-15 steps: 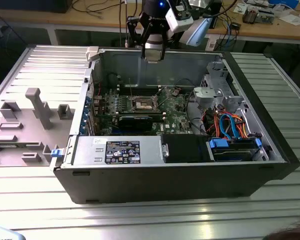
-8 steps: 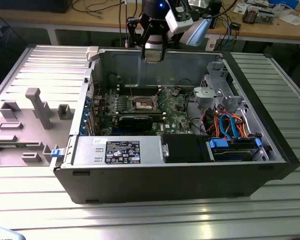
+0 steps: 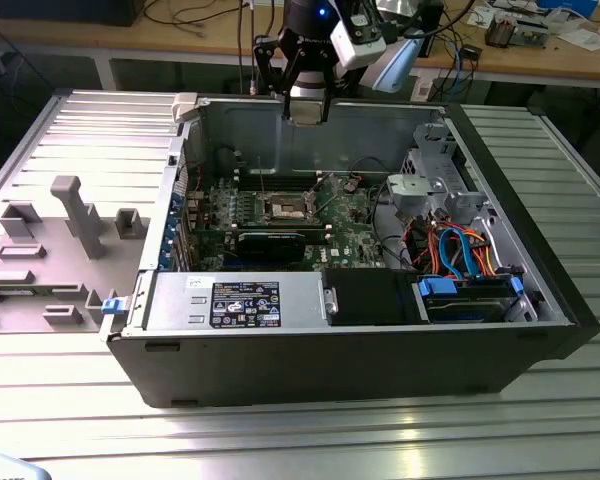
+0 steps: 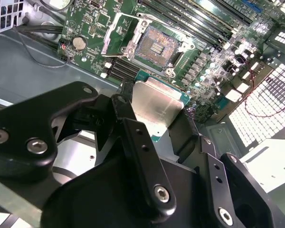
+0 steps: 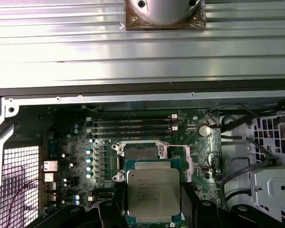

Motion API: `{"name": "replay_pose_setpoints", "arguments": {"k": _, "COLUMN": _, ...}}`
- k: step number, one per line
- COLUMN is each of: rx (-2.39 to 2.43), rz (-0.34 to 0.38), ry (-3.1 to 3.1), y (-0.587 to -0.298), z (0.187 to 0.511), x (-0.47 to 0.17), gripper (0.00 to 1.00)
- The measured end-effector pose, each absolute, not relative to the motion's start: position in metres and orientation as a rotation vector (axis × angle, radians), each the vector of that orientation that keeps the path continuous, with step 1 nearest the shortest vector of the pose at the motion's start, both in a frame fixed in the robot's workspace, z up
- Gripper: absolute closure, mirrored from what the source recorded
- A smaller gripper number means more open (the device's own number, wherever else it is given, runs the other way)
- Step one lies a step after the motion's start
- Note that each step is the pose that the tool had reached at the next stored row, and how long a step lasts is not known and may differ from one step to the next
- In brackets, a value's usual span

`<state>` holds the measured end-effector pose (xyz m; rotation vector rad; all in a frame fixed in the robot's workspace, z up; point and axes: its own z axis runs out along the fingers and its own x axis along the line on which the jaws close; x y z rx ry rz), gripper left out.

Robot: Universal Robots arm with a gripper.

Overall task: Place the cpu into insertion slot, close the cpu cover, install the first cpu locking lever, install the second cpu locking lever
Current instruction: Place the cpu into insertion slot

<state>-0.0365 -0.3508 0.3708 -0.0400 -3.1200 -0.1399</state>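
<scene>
Chip (image 5: 153,191): flat square, dull silver top on a green edge, clamped between the two black fingers of the gripper (image 5: 153,205), which are narrowed onto its opposite sides; held in the air above the socket (image 5: 141,152) and not touching it. In the second wrist view the chip (image 4: 156,107) is tilted in the gripper (image 4: 156,114), and the socket (image 4: 156,45) lies bare with its dark pin field showing, its thin metal cover (image 4: 110,33) swung open to one side. The exterior view places the gripper (image 3: 306,110) high over the far wall of the open computer case (image 3: 380,350), with the socket (image 3: 287,208) well below it on the green board (image 3: 355,215). The case also contains a long black card (image 3: 270,240), a labelled power unit (image 3: 240,300) and blue and orange cables (image 3: 460,250). On the board: memory slots (image 5: 133,127) and a coin battery (image 5: 205,129). The case stands on a ribbed metal table (image 3: 280,430); a grey fixture tray (image 3: 60,230) lies to the exterior view's left.
</scene>
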Motion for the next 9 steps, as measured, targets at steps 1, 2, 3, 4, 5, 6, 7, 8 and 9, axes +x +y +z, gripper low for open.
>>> {"name": "replay_pose_setpoints", "arguments": {"k": 1, "rx": -0.040, "rz": -0.140, "ry": -3.120, "y": -0.3508, "z": 0.3707, "x": -0.0365, "gripper": 0.45}}
{"name": "replay_pose_setpoints", "arguments": {"k": 2, "rx": -0.040, "rz": -0.140, "ry": -3.120, "y": -0.3508, "z": 0.3705, "x": -0.0365, "gripper": 0.45}}
{"name": "replay_pose_setpoints", "arguments": {"k": 3, "rx": -0.040, "rz": -0.140, "ry": -3.120, "y": -0.3508, "z": 0.3704, "x": -0.0365, "gripper": 0.45}}
{"name": "replay_pose_setpoints", "arguments": {"k": 4, "rx": -0.040, "rz": -0.140, "ry": -3.120, "y": -0.3508, "z": 0.3701, "x": -0.0365, "gripper": 0.45}}
{"name": "replay_pose_setpoints", "arguments": {"k": 5, "rx": -0.040, "rz": -0.140, "ry": -3.120, "y": -0.3508, "z": 0.3700, "x": -0.0365, "gripper": 0.45}}
{"name": "replay_pose_setpoints", "arguments": {"k": 6, "rx": -0.040, "rz": -0.140, "ry": -3.120, "y": -0.3508, "z": 0.3696, "x": -0.0365, "gripper": 0.45}}
{"name": "replay_pose_setpoints", "arguments": {"k": 7, "rx": -0.040, "rz": -0.140, "ry": -3.120, "y": -0.3508, "z": 0.3689, "x": -0.0365, "gripper": 0.45}}
{"name": "replay_pose_setpoints", "arguments": {"k": 8, "rx": -0.040, "rz": -0.140, "ry": -3.120, "y": -0.3508, "z": 0.3688, "x": -0.0365, "gripper": 0.45}}
{"name": "replay_pose_setpoints", "arguments": {"k": 9, "rx": -0.040, "rz": -0.140, "ry": -3.120, "y": -0.3508, "z": 0.3686, "x": -0.0365, "gripper": 0.45}}
